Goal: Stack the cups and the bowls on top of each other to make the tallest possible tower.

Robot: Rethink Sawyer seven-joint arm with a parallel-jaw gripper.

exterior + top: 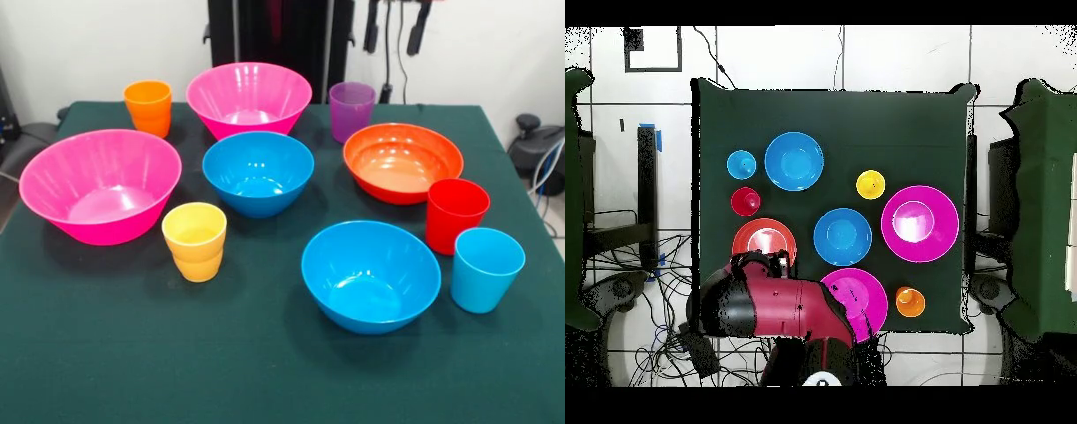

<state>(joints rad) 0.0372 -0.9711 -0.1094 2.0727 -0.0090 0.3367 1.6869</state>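
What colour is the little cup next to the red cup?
Light blue. It stands beside the red cup, and the front view shows it best.

Cups (194, 241) and bowls (259, 173) stand apart, unstacked, across the table (132, 353).

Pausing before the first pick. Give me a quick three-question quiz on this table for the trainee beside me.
1. How many bowls are pink?
2. True or false: a cup already sits inside a bowl.
3. In the front view, which cup stands beside the light blue cup: (a) purple, (b) red, (c) orange?

Key: 1. Two: the near pink bowl and the far pink bowl. 2. False; nothing is stacked. 3. (b), the red cup.
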